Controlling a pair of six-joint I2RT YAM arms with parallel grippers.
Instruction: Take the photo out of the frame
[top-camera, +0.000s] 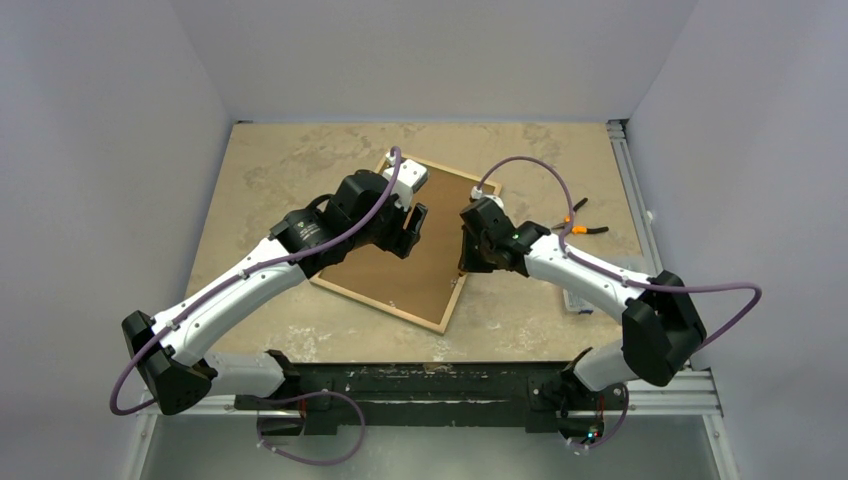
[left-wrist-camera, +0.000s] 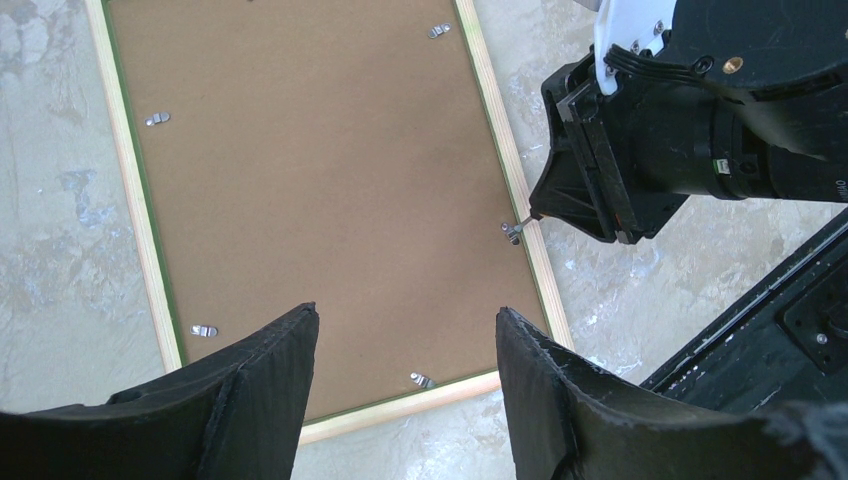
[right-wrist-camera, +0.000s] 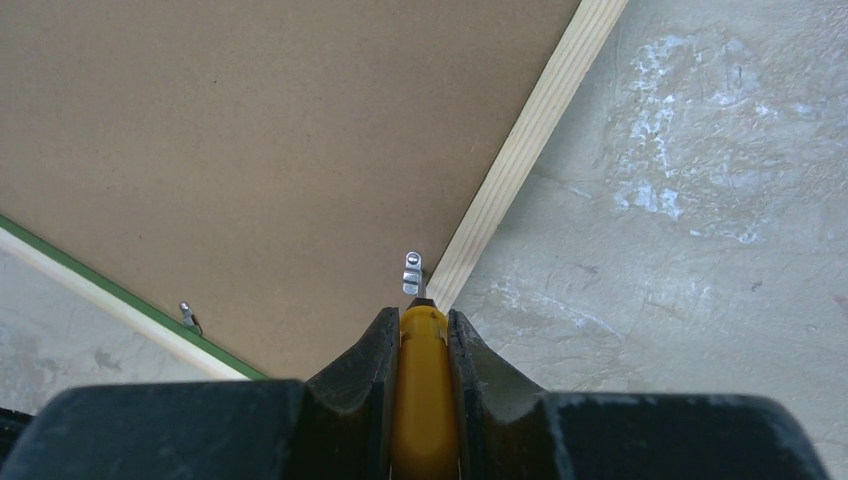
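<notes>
The frame (top-camera: 380, 306) lies face down on the table, its light wood back edge up. The photo's brown fibreboard back (top-camera: 425, 275) fills it. In the left wrist view the photo back (left-wrist-camera: 320, 170) sits inside the frame (left-wrist-camera: 518, 190), held by small metal clips. My left gripper (left-wrist-camera: 405, 320) is open and empty, hovering above the frame's near end. My right gripper (right-wrist-camera: 423, 315) is shut on a yellow-handled screwdriver (right-wrist-camera: 423, 390). Its tip touches a metal clip (right-wrist-camera: 411, 272) at the frame's right edge (right-wrist-camera: 520, 150). The same clip shows in the left wrist view (left-wrist-camera: 512, 232).
Orange-and-black hand tools (top-camera: 578, 225) lie on the table right of the frame. A small clear box (top-camera: 577, 300) sits by the right arm. Other clips (left-wrist-camera: 157, 118) (left-wrist-camera: 204, 330) (left-wrist-camera: 422, 380) line the frame's inner edge. A metal rail (top-camera: 625, 170) runs along the table's right side.
</notes>
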